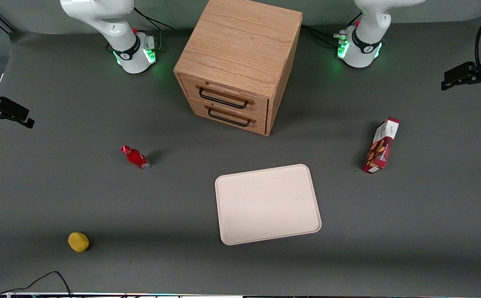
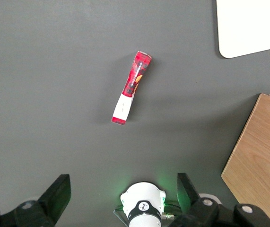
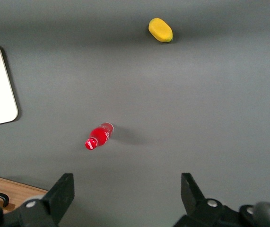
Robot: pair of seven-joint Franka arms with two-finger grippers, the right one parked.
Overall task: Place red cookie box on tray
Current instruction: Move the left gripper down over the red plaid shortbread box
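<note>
One red cookie box (image 1: 381, 145) stands on its long edge on the table (image 1: 58, 194), toward the working arm's end, well apart from the one tray (image 1: 267, 204), which holds nothing. Left gripper (image 2: 122, 196) hangs high above the box, fingers (image 2: 57, 195) spread wide, nothing between them. One wooden cabinet (image 1: 237, 62) with two drawers sits farther from the front camera than the tray. One small red bottle (image 1: 136, 157) and one yellow lemon-like item (image 1: 78, 241) lie toward the parked arm's end.
</note>
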